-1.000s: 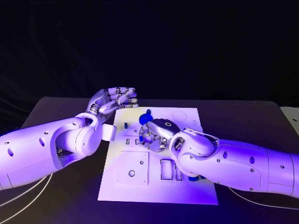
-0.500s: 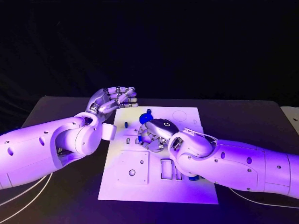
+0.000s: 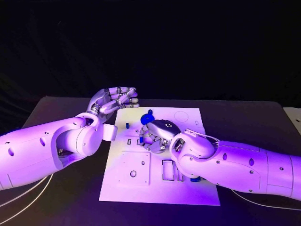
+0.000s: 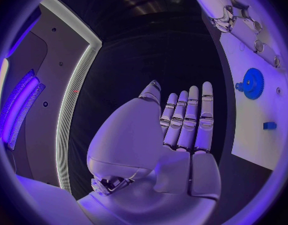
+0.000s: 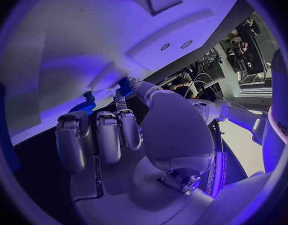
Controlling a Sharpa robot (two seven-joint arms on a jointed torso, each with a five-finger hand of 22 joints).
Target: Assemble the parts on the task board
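Blue gear (image 3: 147, 116) half hidden behind right hand (image 3: 159, 134), which grasps another blue part

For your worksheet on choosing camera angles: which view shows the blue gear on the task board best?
The left wrist view: the blue gear lies unobstructed, teeth visible, on the task board. In the head view the right hand partly hides it; the right wrist view shows a blue toothed edge behind the fingers.

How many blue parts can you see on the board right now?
3 at least: a gear near the far edge, a small peg left of it, one beside the right forearm, plus one held in the right robot hand. Others may be hidden.
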